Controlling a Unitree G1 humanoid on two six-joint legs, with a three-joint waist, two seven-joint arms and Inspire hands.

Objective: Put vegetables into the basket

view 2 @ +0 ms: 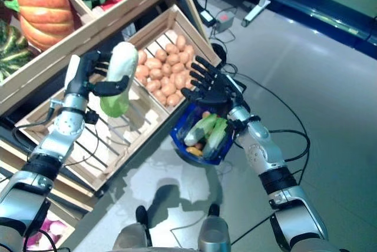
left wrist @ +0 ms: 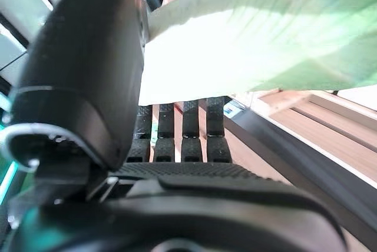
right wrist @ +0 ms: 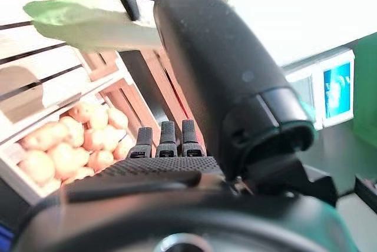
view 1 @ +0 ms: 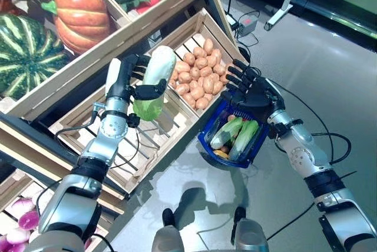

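Note:
My left hand (view 1: 131,80) is shut on a long white and pale green cabbage (view 1: 154,81) and holds it up above a slatted wooden crate (view 1: 159,128). The cabbage also shows in the left wrist view (left wrist: 265,34), pinched between thumb and fingers. The blue plastic basket (view 1: 209,142) stands on the floor to the right of the crate, with long green and white vegetables (view 1: 235,134) and a small orange one in it. My right hand (view 1: 253,90) is open, fingers straight, just above the basket's far rim.
The wooden stand's lower crate of small brown potatoes (view 1: 197,75) lies between the two hands. Upper shelves (view 1: 118,34) rise at the back left. Grey floor (view 1: 306,46) spreads to the right, with a small box and cables on it.

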